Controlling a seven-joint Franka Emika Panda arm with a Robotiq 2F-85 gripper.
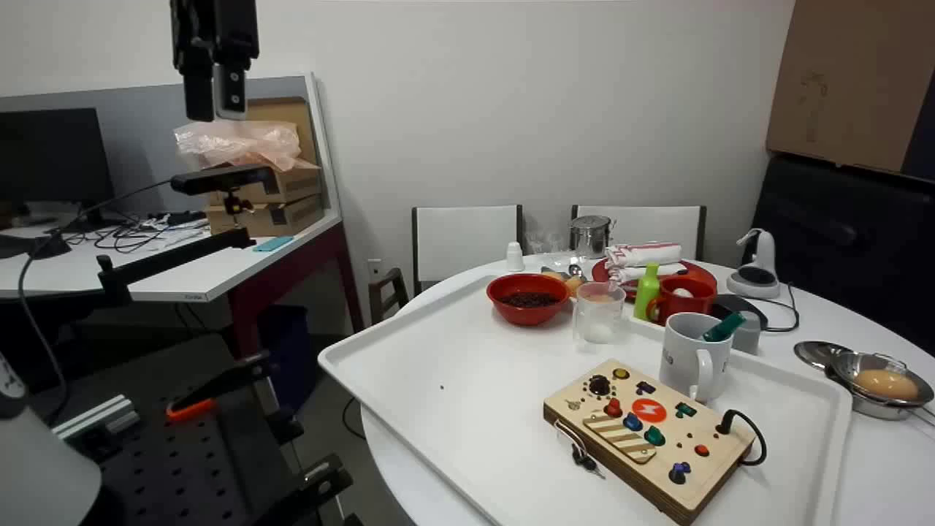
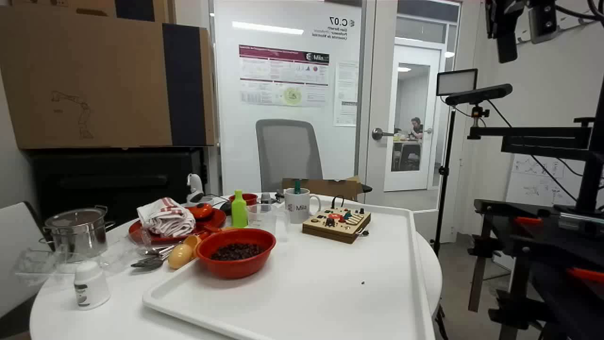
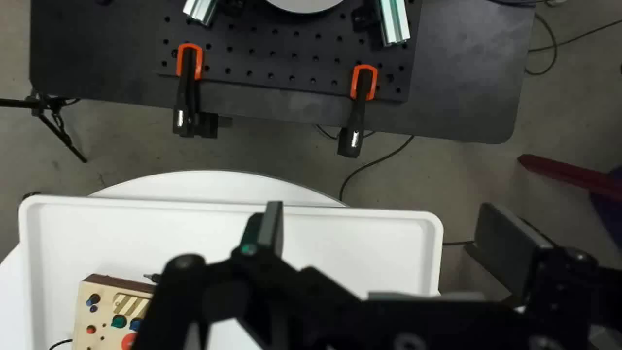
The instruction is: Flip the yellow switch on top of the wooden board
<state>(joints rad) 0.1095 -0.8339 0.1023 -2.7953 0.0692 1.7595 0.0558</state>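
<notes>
Fingers (image 3: 273, 231): nearest item in the wrist view; spread apart, nothing between them, well above the table (image 2: 122, 318).

Board (image 1: 668, 440): light wood, set with coloured controls (image 1: 632, 421), lying on the tray (image 1: 467, 351) in both exterior views; partly hidden in the wrist view.

Yellow control (image 1: 621, 373): at the board's end away from the black cable (image 1: 726, 421); I take it for the switch, though lever or button is too small to tell.

Risks, by my reckoning:
Dark knob (image 1: 600, 385): right beside the yellow control; if I descend with the fingers spread, I could hit it instead.
Mug (image 1: 684, 356): upright, just beside the board; sideways drift might tip it.
Board: no fastening visible; a heavy press could slide it along the tray.
Black cable: looped up; a low pass could snag it.

Surface: white rimmed tray on a round white table; red bowl (image 1: 527, 315) of dark bits (image 1: 529, 299) at the tray's edge, green bottle (image 1: 647, 294) beyond.

Room: two white-backed chairs (image 1: 467, 245) in front of a pale wall (image 1: 555, 109); desk (image 1: 197, 277) with dark monitor (image 1: 55, 157); glazed door (image 2: 377, 174), and past it a person (image 2: 416, 128), the farthest thing I can make out.
</notes>
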